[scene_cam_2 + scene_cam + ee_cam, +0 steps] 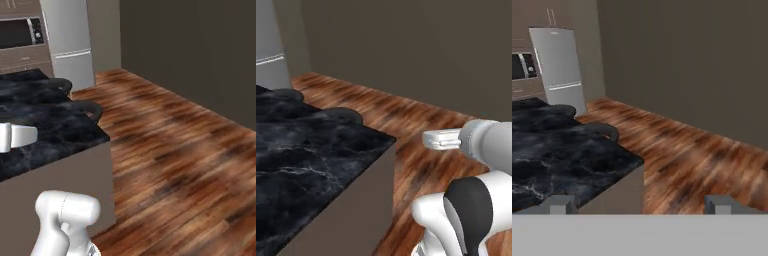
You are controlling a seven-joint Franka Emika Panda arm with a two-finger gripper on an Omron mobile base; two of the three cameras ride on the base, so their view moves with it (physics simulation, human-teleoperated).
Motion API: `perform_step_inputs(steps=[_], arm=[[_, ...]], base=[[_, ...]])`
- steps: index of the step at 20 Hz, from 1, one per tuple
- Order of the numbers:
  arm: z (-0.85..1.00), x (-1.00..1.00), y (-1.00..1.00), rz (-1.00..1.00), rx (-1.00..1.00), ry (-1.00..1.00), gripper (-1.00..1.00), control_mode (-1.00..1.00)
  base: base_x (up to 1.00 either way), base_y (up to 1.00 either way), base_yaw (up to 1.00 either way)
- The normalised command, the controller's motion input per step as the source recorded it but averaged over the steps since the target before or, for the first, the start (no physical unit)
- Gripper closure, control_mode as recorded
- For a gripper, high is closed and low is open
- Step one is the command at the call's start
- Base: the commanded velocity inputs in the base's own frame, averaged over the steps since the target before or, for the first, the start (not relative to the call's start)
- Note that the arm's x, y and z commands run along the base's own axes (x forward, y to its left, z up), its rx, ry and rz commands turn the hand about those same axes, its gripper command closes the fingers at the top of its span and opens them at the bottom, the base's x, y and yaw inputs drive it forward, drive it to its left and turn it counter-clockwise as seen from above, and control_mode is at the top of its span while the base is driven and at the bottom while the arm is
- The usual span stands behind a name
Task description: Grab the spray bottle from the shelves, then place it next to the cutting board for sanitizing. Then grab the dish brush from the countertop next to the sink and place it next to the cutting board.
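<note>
Hand view: I look along my gripper (640, 204), whose two grey fingertips (561, 204) stand far apart at the bottom edge, jaws wide with nothing between them. One tip sits over the black marbled countertop (562, 155), the other over the wood floor (697, 150). The countertop ends in a straight edge with a grey side panel below it. Behind it stand a silver fridge (558, 65) and, at the far left edge, part of a microwave (521, 66). A plain dark wall (687, 60) runs along the floor.

Left base view: I see my white arm (476, 200) rising from the lower right, with a white part of the hand (442, 139) pointing left above the floor (406, 125), just past the countertop (301, 150) corner.

Right base view: the countertop (45, 125), fridge (67, 40) and microwave (20, 32) appear again. I cannot find the spray bottle, brush or cutting board on the stretch of countertop that I see.
</note>
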Motion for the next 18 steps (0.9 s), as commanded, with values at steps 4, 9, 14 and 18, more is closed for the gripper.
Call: perform_step_inputs(steps=[4, 9, 14, 18], arm=[[0.00, 0.00, 0.00, 0.00, 0.00, 0.00, -1.00, 1.00], [0.00, 0.00, 0.00, 0.00, 0.00, 0.00, -1.00, 1.00], [0.00, 0.00, 0.00, 0.00, 0.00, 0.00, -1.00, 1.00], [0.00, 0.00, 0.00, 0.00, 0.00, 0.00, -1.00, 1.00]], base=[[-0.16, -0.04, 0.88], [-0.01, 0.00, 0.81], [0.11, 0.04, 0.55], [0.17, 0.17, 0.42]])
